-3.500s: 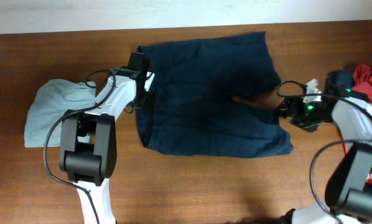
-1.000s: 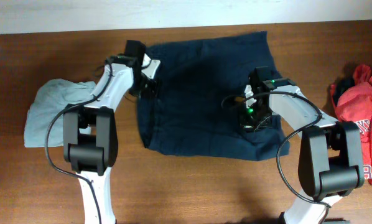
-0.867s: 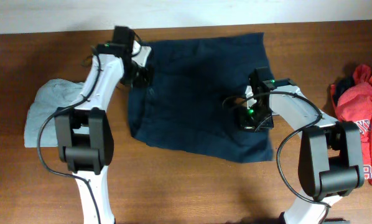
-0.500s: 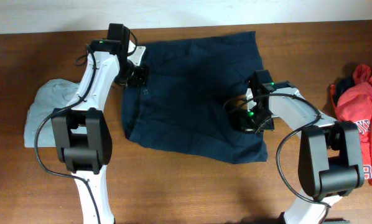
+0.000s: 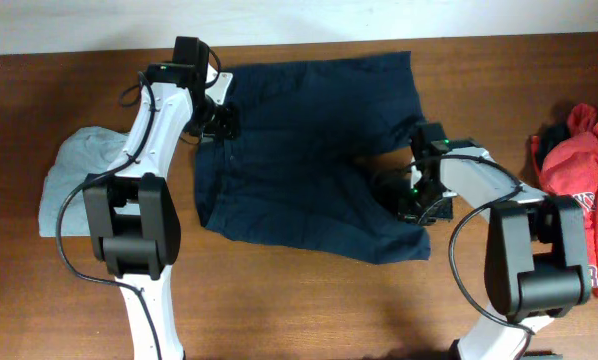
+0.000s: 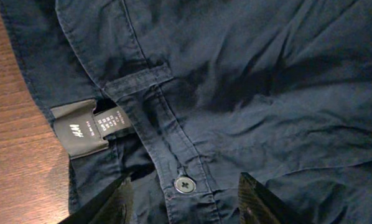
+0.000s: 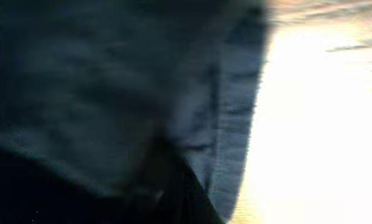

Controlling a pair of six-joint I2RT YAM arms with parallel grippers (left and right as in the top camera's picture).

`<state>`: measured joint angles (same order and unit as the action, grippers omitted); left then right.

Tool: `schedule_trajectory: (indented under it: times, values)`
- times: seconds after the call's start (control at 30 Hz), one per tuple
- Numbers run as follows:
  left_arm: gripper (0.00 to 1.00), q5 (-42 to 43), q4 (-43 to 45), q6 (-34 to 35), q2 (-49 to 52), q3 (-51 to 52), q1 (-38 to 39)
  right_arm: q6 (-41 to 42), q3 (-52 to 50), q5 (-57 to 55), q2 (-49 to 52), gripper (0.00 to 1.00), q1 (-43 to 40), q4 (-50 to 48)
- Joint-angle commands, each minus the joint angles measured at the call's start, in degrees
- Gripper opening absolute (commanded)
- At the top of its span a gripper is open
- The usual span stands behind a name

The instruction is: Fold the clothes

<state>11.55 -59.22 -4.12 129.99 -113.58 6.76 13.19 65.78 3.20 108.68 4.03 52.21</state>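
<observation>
Now the navy shorts (image 5: 299,150) lie spread on the wooden table (image 5: 309,300), waistband to the robot's left and leg hems to the right, a little askew. Against three and a half seconds ago, the whole garment has slid left: its waistband edge sits further toward the grey garment (image 5: 79,175), and the lower leg hem no longer reaches as far right. Half a second ago the gap between the two legs was covered; a small wedge of bare wood shows there again.

The left gripper (image 5: 219,122) sits over the upper end of the waistband, where it was half a second ago. In the left wrist view its fingers (image 6: 108,202) stand wide apart, and between them lie the button (image 6: 185,184) and the fly edge of the waistband. The grey brand label (image 6: 80,129) lies just up and to the left of the button, beside a strip of bare wood.

The right gripper (image 5: 417,200) rests on the lower leg near its hem, having shifted slightly right since half a second ago. The right wrist view is badly blurred, showing only dark cloth (image 7: 80,81) against bright tabletop (image 7: 310,124), so I cannot tell how its jaws stand.

A red garment (image 5: 579,150) is heaped at the far right edge, well apart from the shorts.
</observation>
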Motion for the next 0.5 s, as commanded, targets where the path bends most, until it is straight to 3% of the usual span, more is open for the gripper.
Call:
schedule_trajectory:
  times: [0.0, 0.4, 0.47]
  values:
    - [0.56, 0.20, -0.20, -0.70, 3.32, -0.68, 0.11, 1.31, -2.71, -3.19, 1.29, 0.04, -4.04, 0.28]
    - [0.56, 5.77, 2.01, -0.24, 6.08, -0.68, 0.63, 1.29, -2.69, -2.40, 1.29, 0.04, -5.95, 0.48]
    - [0.49, 6.60, 2.38, -0.24, 6.10, -0.68, 0.94, 1.29, -2.69, -2.38, 1.29, 0.04, -5.95, 0.50]
